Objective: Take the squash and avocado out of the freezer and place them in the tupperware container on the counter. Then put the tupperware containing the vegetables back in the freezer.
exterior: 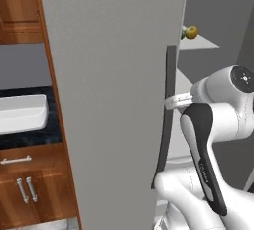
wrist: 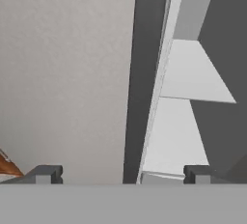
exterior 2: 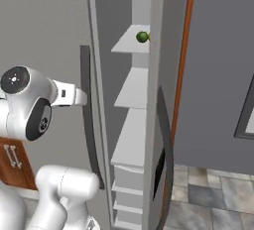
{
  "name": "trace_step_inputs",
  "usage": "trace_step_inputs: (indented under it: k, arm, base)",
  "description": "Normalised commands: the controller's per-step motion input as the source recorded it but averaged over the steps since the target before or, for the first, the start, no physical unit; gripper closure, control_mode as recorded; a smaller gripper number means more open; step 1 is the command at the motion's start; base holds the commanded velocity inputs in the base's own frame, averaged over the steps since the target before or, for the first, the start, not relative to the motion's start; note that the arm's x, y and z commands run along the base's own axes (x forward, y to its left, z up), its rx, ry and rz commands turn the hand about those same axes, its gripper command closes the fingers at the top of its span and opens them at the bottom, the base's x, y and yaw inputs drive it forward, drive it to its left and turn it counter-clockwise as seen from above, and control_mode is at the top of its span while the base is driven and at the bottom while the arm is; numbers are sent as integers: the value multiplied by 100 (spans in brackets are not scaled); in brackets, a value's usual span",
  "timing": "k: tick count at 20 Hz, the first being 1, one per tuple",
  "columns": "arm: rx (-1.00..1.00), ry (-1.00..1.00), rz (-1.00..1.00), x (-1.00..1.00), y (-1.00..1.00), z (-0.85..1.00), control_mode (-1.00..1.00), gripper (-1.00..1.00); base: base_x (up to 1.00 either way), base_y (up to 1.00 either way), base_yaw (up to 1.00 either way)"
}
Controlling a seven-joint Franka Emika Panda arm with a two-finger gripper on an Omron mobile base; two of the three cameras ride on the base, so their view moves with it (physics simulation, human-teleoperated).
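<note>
Freezer (exterior 2: 130, 90) ajar, door mostly hiding what looks like squash (exterior: 191, 31); hand (wrist: 123, 174) released.

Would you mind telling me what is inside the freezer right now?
The freezer stands ajar with pale shelves. On an upper shelf sit the avocado and the squash. The door hides the rest of the interior.

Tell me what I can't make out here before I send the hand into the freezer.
- Squash: right base view, mostly behind the freezer door edge; cut off at the hand view's top.
- Avocado: right base view, small and far.
- Tupperware container: left base view, cropped by the left edge.
</note>
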Motion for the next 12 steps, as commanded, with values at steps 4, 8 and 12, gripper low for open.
trace_step_inputs:
  k: [4, 8, 12]
  arm:
    - [0, 0, 0, 0, 0, 0, 100, -100]
    - [0, 0, 0, 0, 0, 0, 100, -100]
    - [0, 0, 0, 0, 0, 0, 100, -100]
  base:
    - [21, -61, 0]
    - [24, -57, 0]
    - [39, -32, 0]
